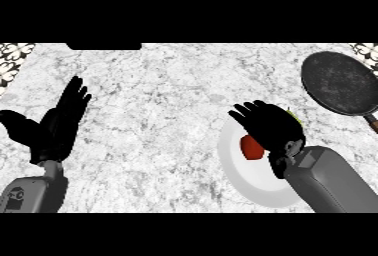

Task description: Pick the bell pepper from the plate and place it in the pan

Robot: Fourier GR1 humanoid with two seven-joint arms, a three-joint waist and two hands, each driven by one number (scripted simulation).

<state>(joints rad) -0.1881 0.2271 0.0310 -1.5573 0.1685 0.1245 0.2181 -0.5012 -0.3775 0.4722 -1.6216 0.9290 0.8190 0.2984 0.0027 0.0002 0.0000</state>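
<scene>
Low over white plate (255, 186): right robot hand (272, 127), covering part of bell pepper (251, 148). Most of the red pepper showing at the hand's left side, plus a sliver of a separate green item at its far side. Cannot tell whether clamped on the pepper or merely spread above it, with the contact hidden under the hand's own back. At left of worktop (162, 95): left robot hand (59, 125), open, fingers up, resting. Black pan (338, 82) far right, well apart from plate, pepper not yet in it, handle running off the right edge.

Judged step: grasp, not yet lift. Risks from here:
- Closing off-centre, with the pepper toward the hand's left side: likely to squirt sideways across the plate or over its rim onto the worktop.
- Smooth rounded skin: prone to slip or roll out on lifting if caught only by an edge.
- Pressing down while closing: could tip or drag the shallow plate.
- Lifting too little before swinging right: could clip the pan's rim and shove it.
- Releasing high or near the rim: could bounce or roll back out.
- No view under the palm: hard to confirm a hold before moving.
</scene>
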